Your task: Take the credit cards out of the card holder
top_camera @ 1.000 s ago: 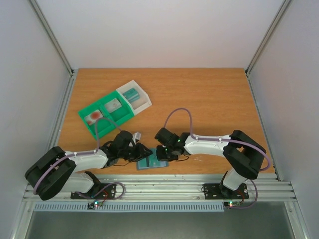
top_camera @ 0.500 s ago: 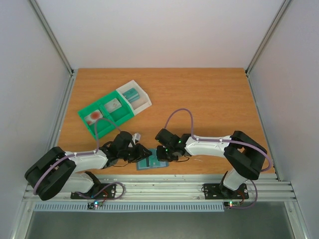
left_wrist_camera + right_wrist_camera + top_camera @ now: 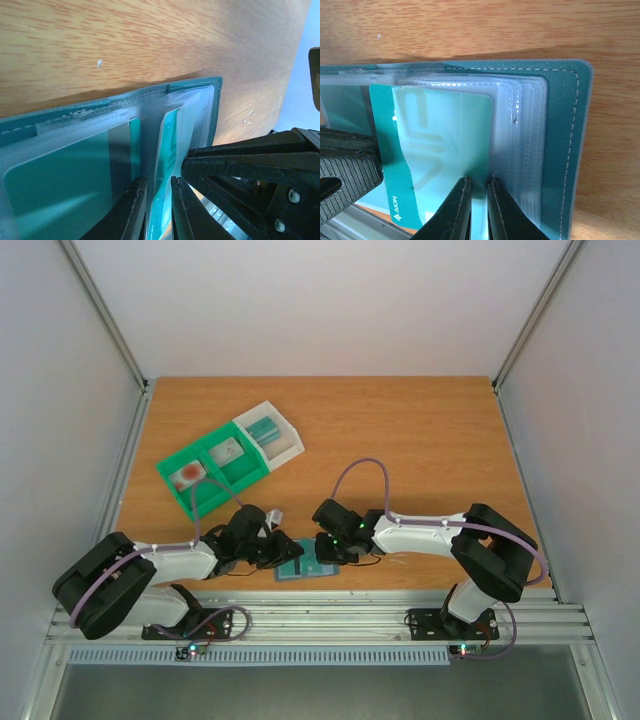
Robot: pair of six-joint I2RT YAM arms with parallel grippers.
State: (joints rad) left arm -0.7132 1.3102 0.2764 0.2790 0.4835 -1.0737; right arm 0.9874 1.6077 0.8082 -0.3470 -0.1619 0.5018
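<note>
While the card holder (image 3: 305, 567) lies open on the tabletop (image 3: 420, 440) near its front edge, the left hand (image 3: 288, 552) and right hand (image 3: 327, 551) meet over it from either side. Left wrist view: fingers still slightly open, on either side of a teal credit card (image 3: 167, 145) upright in its leaf; a second card (image 3: 65, 175) (dark stripe showing) sits pocketed. Right wrist view: the right hand nips the clear sleeve (image 3: 502, 130) around that same card. No card looks fully out yet; every one is left to remove.
</note>
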